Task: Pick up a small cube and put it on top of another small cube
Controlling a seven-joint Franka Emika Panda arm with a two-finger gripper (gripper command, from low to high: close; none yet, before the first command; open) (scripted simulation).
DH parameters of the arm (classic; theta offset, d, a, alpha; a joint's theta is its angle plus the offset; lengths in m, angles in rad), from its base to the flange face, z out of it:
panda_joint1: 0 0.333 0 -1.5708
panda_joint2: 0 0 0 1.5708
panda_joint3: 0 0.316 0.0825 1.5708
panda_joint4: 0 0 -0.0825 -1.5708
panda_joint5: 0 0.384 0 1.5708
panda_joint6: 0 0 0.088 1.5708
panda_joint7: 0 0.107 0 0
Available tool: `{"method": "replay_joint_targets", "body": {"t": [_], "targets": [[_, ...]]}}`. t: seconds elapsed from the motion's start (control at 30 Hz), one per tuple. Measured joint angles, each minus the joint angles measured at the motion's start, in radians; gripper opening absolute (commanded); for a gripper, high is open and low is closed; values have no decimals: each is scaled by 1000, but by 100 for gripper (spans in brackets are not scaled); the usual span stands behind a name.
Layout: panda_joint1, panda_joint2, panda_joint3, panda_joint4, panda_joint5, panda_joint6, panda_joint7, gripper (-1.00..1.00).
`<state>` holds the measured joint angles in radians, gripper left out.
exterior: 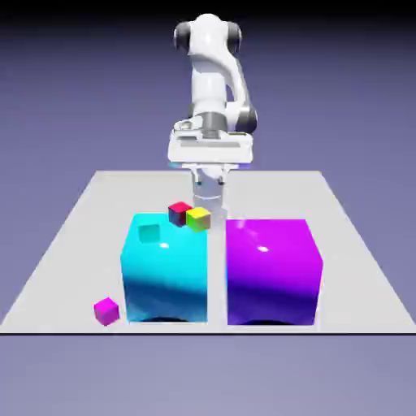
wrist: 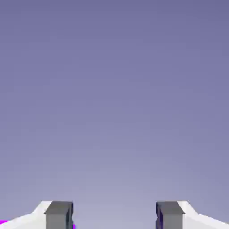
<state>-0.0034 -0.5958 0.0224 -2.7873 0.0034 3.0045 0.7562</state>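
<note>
The small magenta-pink cube (exterior: 106, 310) lies on the table near the front, at the exterior view's left, just left of the big cyan block (exterior: 166, 268). A small red cube (exterior: 178, 213) and a small yellow cube (exterior: 198, 218) sit together on top of that block. My gripper (exterior: 209, 199) hangs right behind the yellow cube, far from the pink one. In the hand view my gripper (wrist: 114, 217) is open: two grey fingertips (wrist: 59, 214) stand wide apart with only plain backdrop between them.
A big purple block (exterior: 272, 272) stands beside the cyan one, with a narrow gap between them. A thin magenta sliver (wrist: 2, 222) shows at the hand view's lower left edge. The grey table (exterior: 341, 219) runs out past both blocks.
</note>
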Motion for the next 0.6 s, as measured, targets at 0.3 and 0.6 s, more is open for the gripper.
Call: {"method": "replay_joint_targets", "body": {"t": [0.3, 0.6], "targets": [[-20, 322, -136, 290, 123, -307, -3, 0], [-42, 648, -275, 578, 247, -610, -8, 0]]}}
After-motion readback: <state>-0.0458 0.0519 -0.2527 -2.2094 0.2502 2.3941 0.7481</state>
